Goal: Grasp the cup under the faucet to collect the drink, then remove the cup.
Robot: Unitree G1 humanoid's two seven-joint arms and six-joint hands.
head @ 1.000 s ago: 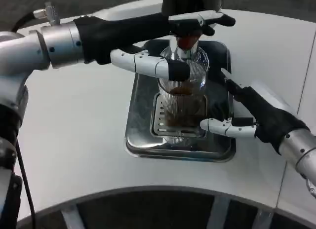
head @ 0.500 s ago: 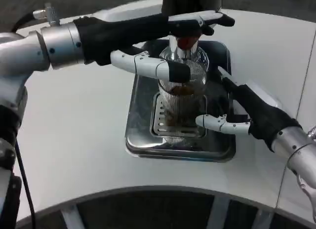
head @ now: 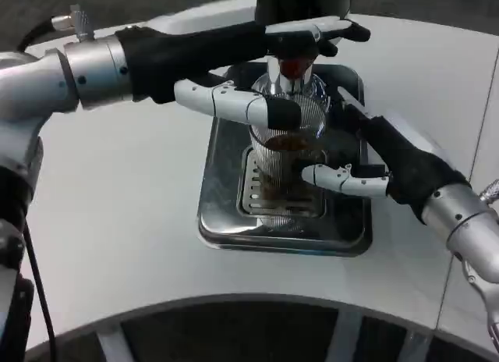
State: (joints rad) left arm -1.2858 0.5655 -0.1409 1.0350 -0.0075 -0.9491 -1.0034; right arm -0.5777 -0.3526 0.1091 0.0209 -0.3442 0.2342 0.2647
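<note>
**Cup under faucet, partly filled, right robot hand at its side**

Ribbed glass cup [head: 287,155] stands upright on the slotted grate of the metal drip tray [head: 226,214], directly under the faucet [head: 289,72]. Brown drink sits inside, well below the rim. Left robot hand [head: 257,69] reaches over the top: upper fingers lie on the faucet's handle, a lower finger crosses the front of the cup near its rim. Cannot tell whether it's gripping anything. Right robot hand [head: 373,161] is at the cup's right side, fingers spread wide; one white finger is at the cup's lower front, contact unclear. Tray sits on the white worktop [head: 117,221].
</note>
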